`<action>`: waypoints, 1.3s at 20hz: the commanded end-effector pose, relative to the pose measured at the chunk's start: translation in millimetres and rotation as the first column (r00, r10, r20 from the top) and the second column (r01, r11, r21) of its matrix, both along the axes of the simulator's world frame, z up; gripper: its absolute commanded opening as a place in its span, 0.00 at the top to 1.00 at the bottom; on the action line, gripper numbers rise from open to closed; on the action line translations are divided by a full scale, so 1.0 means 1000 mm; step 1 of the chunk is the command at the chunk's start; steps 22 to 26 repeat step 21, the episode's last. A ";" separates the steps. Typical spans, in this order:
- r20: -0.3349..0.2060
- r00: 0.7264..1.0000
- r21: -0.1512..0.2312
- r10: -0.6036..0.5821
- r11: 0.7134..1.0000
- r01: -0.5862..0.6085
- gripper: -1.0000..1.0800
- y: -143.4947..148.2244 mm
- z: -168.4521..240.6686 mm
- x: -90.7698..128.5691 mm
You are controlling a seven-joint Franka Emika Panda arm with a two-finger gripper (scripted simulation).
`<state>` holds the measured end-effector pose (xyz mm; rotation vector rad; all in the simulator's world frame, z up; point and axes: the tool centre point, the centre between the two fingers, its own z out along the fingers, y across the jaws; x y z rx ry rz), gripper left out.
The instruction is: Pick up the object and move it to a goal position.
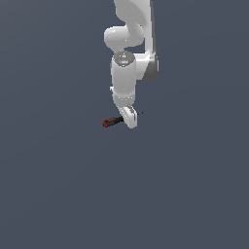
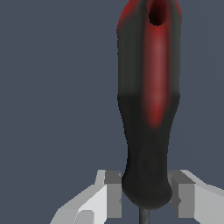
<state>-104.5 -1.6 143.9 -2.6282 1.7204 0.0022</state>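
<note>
The object (image 1: pixel 112 122) is a small screwdriver with a red-and-black handle, lying level and pointing toward the exterior view's right. In the wrist view the handle (image 2: pixel 148 109) fills the frame, and its black narrow end sits between my two fingers. My gripper (image 1: pixel 131 121) (image 2: pixel 146 194) comes down from above, shut on that black end, with both pads pressed against its sides. A short piece of the thin dark shaft (image 2: pixel 142 217) shows past the fingers. Whether the screwdriver rests on the floor or hangs just above it cannot be told.
A plain dark grey-blue floor (image 1: pixel 58 185) spreads on every side. The white arm (image 1: pixel 127 73) stands upright behind the gripper. Nothing else shows.
</note>
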 end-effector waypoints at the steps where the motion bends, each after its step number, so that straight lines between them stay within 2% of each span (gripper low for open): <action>1: 0.001 1.000 -0.002 -0.001 1.000 0.001 1.00 0.016 0.022 -0.005; 14: 0.002 1.000 -0.004 0.000 1.000 0.000 1.00 0.075 0.102 -0.022; 26: 0.001 1.000 -0.002 0.001 1.000 -0.001 1.00 0.084 0.113 -0.023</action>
